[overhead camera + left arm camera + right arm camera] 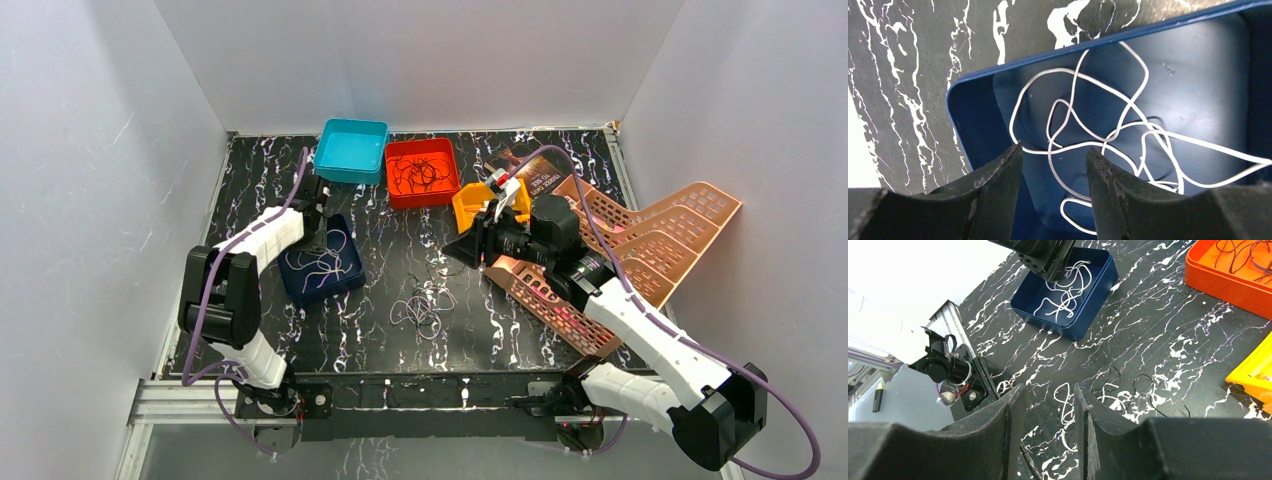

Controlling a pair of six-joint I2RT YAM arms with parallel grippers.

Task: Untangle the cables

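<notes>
Left gripper unclenched, empty, above white cables in navy tray near left edge | right gripper unclenched | I should lift straight, snagging no loops.

White walls around black marbled table

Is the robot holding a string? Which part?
Nothing is held. The left gripper hangs open over white cables in the blue tray; the right gripper hangs open over the tangle on the table.
</notes>
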